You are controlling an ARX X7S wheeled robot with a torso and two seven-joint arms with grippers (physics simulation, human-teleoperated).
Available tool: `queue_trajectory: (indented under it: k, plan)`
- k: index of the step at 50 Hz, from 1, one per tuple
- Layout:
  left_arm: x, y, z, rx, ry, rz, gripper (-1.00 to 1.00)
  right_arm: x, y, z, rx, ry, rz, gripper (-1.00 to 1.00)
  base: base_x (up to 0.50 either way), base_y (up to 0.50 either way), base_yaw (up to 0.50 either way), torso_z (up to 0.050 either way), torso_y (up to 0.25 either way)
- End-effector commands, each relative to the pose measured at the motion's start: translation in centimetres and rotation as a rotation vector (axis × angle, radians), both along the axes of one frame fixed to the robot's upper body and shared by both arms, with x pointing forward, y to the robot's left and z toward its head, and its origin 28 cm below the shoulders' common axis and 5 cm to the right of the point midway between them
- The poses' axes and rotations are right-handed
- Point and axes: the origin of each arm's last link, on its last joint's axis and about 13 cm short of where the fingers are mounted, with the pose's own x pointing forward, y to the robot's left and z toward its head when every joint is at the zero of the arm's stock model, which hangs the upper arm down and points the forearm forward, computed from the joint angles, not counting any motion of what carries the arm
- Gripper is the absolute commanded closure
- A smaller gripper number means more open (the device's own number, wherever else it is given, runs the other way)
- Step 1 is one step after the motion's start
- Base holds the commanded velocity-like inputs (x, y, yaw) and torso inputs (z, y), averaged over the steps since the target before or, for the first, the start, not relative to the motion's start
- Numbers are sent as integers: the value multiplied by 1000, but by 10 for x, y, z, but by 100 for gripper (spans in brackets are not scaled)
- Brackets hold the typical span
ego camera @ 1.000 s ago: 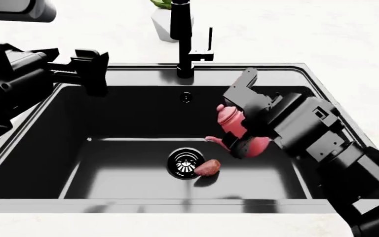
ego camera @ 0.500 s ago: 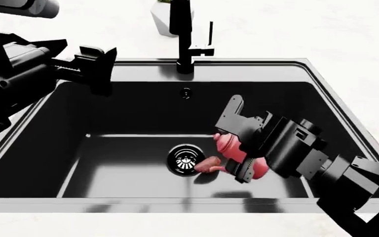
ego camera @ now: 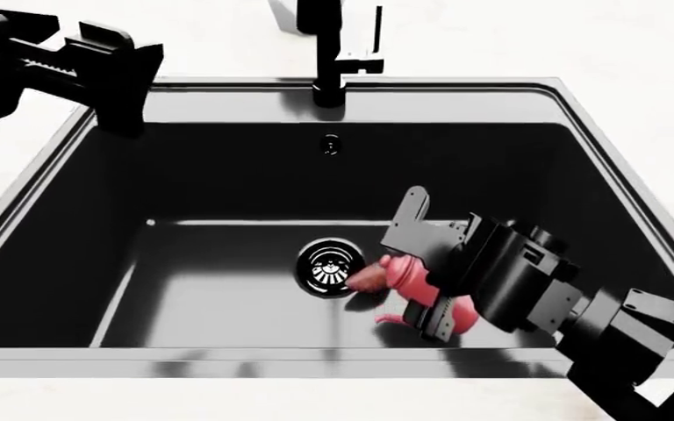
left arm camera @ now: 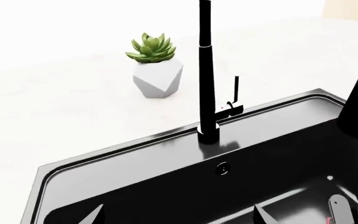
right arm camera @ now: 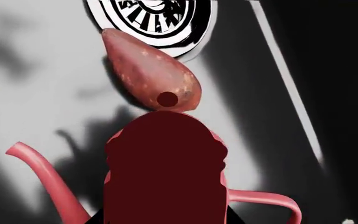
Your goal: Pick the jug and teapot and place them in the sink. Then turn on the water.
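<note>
The pink-red teapot (ego camera: pixel 411 279) is low inside the black sink (ego camera: pixel 600 149), just right of the round drain (ego camera: pixel 331 267), and my right gripper (ego camera: pixel 413 285) is shut on it. The right wrist view looks down on the teapot's dark lid (right arm camera: pixel 163 158), with its thin spout (right arm camera: pixel 42 172) to one side and its handle to the other; the right gripper (right arm camera: pixel 163 219) clasps its body. My left gripper (ego camera: pixel 120 83) hangs open over the sink's back left rim, and it is empty in its own view (left arm camera: pixel 177 217). The jug is out of view. No water shows at the black tap (ego camera: pixel 323 53).
A brown sweet potato (ego camera: pixel 367 279) lies by the drain, against the teapot's lid knob (right arm camera: pixel 167 99). A white faceted vase with a green succulent (left arm camera: pixel 157 79) stands on the counter behind the tap (left arm camera: pixel 207 93). White counter surrounds the sink's rim (left arm camera: pixel 135 144).
My right gripper has carried the teapot down and forward to the sink floor beside the drain. The left arm has shifted up and left in the head view, which now looks more steeply down.
</note>
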Motion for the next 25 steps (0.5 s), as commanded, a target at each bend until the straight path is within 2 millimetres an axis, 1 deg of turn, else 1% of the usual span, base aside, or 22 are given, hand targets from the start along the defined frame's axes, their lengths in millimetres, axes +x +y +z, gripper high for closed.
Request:
queue_trajectory:
  k: [1,13,14,25]
  plan:
    - [-8,4,12,31,-21,30,-100,-2,1,1,-18,-7,16,100,0,0,0,0,-53]
    - [-8,4,12,26,-30,22,-100,-1,3,1,-21,-7,15,100,0,0,0,0,-43]
    - [-8,4,12,25,-30,22,-100,-1,3,1,-21,-7,16,-100,0,0,0,0,0]
    - [-8,4,12,24,-35,13,-100,1,2,8,-2,-17,10,-100,0,0,0,0,0]
